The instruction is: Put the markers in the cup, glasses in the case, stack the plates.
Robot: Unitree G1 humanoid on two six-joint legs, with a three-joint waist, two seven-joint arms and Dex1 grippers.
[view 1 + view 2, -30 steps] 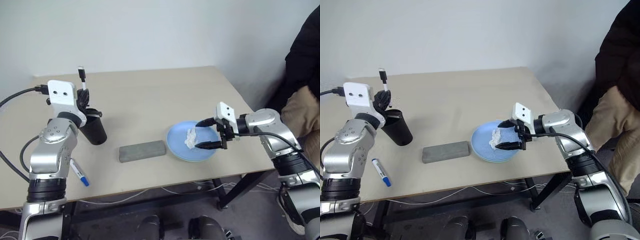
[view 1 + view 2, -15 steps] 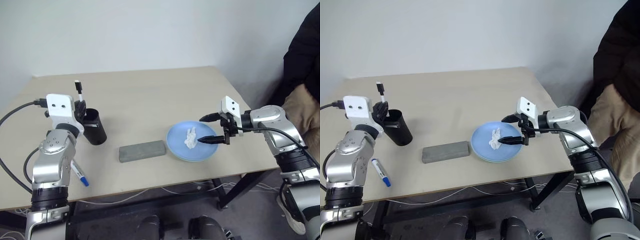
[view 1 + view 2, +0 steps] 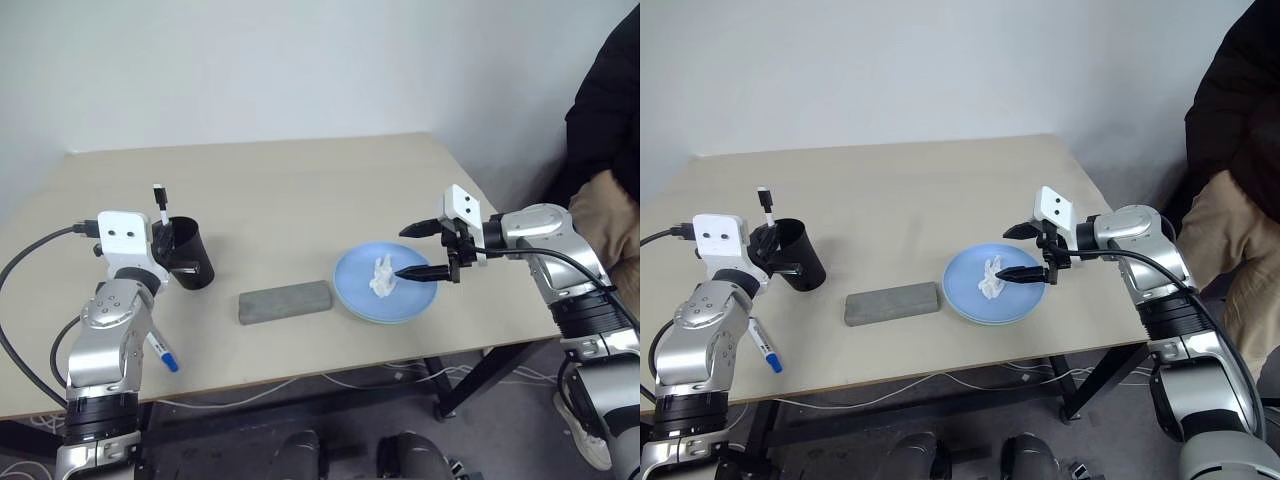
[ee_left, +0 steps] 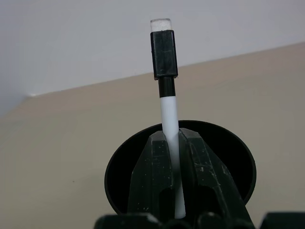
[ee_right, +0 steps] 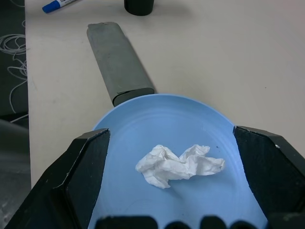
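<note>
My left gripper point(image 3: 166, 243) is shut on the thin black-capped marker point(image 3: 159, 204), which stands upright. In the left wrist view this marker point(image 4: 168, 110) reaches down over the mouth of the black cup point(image 4: 116, 164). The cup point(image 3: 193, 265) stands just beyond the gripper. The blue-capped marker point(image 3: 160, 351) lies on the table beside my left arm. The grey case point(image 3: 285, 301) lies shut in the middle. A light blue plate point(image 3: 410, 295) sits on a pale green one, and my right gripper point(image 3: 403, 250) is open just above it. The glasses are out of view.
A crumpled white tissue point(image 5: 178, 164) lies on the blue plate between my right fingers. A seated person point(image 3: 605, 150) is at the table's right side. The table's front edge point(image 3: 300, 375) runs close to the case and the plates.
My left gripper has sunk with the black-capped marker, drawing slightly back and down beside the cup. The right gripper has stayed open over the plate, drawing a little away from the tissue.
</note>
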